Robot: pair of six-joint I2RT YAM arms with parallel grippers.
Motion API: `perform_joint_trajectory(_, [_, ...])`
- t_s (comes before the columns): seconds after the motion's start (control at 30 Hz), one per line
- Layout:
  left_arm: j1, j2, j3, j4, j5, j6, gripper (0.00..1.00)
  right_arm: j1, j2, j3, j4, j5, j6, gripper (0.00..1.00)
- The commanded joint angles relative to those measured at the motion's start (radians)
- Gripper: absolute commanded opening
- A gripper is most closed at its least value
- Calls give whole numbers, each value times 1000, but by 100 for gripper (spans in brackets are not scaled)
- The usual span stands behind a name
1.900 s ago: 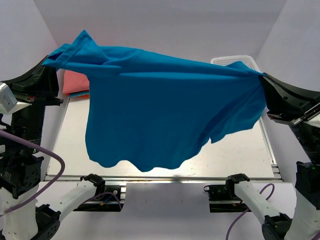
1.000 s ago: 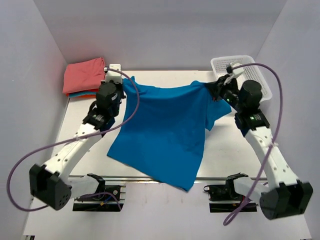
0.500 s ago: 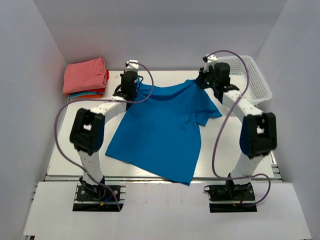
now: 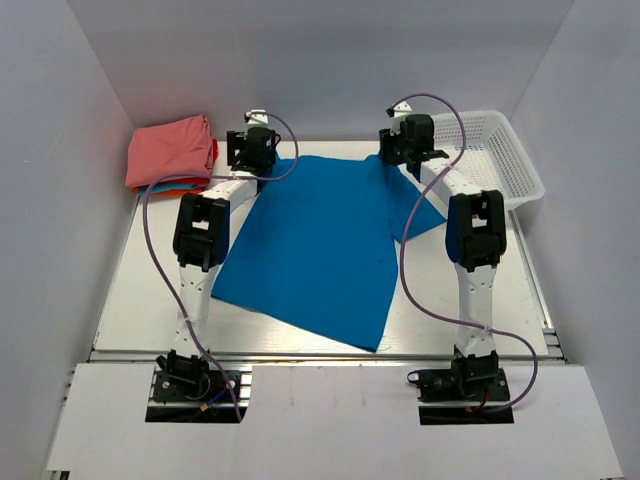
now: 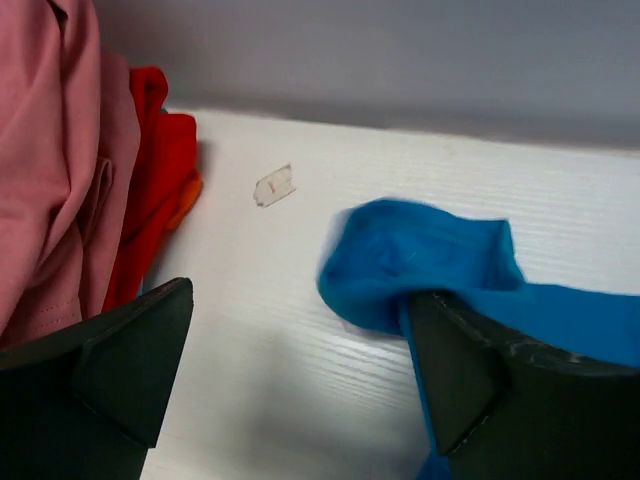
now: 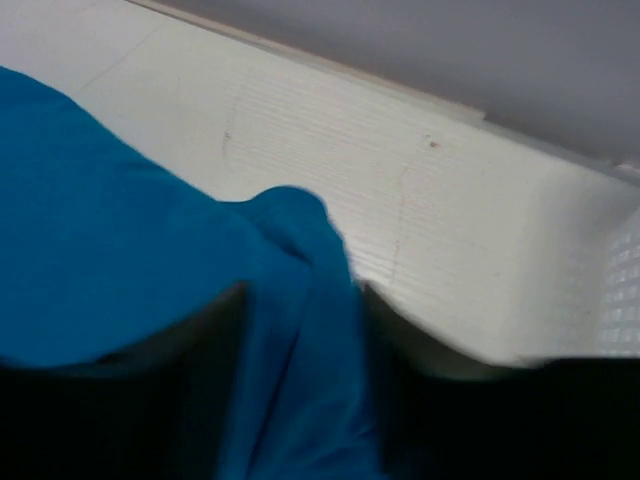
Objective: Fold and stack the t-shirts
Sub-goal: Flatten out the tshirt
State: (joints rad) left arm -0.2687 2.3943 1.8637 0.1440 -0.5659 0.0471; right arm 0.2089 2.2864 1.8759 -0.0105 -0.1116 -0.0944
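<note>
The bright blue t-shirt (image 4: 320,240) lies spread flat on the table, its shoulders toward the back wall. Both arms reach to the far edge. My left gripper (image 4: 252,152) stands open at the shirt's far left corner; in the left wrist view (image 5: 300,370) bare table shows between its fingers, and a bunched blue corner (image 5: 420,255) rests beside the right finger (image 5: 470,370). My right gripper (image 4: 403,145) is at the far right corner, its jaws apart (image 6: 300,380) with loose blue cloth (image 6: 120,230) lying between them. The folded stack, salmon-pink on top (image 4: 170,148), sits at the back left.
A white mesh basket (image 4: 495,150) stands at the back right, next to the right arm. The folded pink (image 5: 50,170) and orange-red (image 5: 155,170) shirts lie just left of the left gripper. A small tape scrap (image 5: 273,186) is stuck on the table.
The blue shirt, held up in the air earlier, has been laid down flat as both arms stretched toward the back. Both grippers have opened and let go of its corners.
</note>
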Motion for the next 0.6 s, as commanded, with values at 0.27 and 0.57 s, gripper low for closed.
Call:
perform_joint_trajectory(0.27, [20, -242, -17, -167, 129, -121, 99, 17, -207, -52, -43, -97, 27, 90])
perform_joint_trajectory(0.57, [-9, -561, -420, -345, 432, -277, 99, 17, -393, -431, -92, 33, 277, 90])
